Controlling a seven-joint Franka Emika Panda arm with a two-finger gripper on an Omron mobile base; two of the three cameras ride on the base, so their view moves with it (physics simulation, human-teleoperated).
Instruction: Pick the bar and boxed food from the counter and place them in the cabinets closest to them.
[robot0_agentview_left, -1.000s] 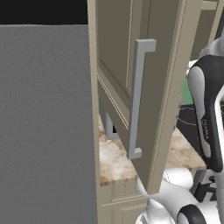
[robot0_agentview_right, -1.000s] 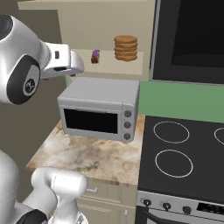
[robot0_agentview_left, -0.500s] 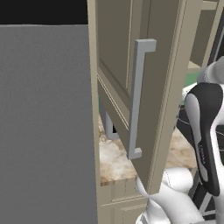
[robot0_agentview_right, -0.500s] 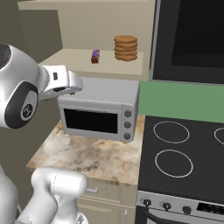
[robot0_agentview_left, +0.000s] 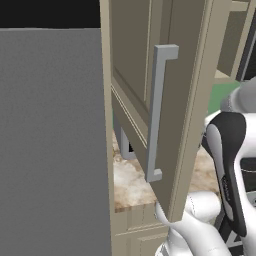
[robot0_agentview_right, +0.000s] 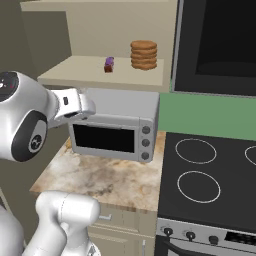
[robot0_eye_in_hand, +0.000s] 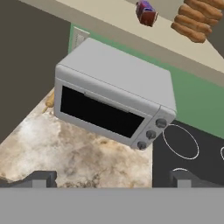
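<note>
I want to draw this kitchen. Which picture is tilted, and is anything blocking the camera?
Hand view: rolled, so the toaster oven and counter slant. Left base view: the open cabinet door and a flat grey wall block most of it. Right base view: level, sharp, evenly lit.

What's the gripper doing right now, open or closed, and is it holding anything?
Gripper: open, jaws wide apart and nothing between them, hanging over the counter in front of the toaster oven.
</note>
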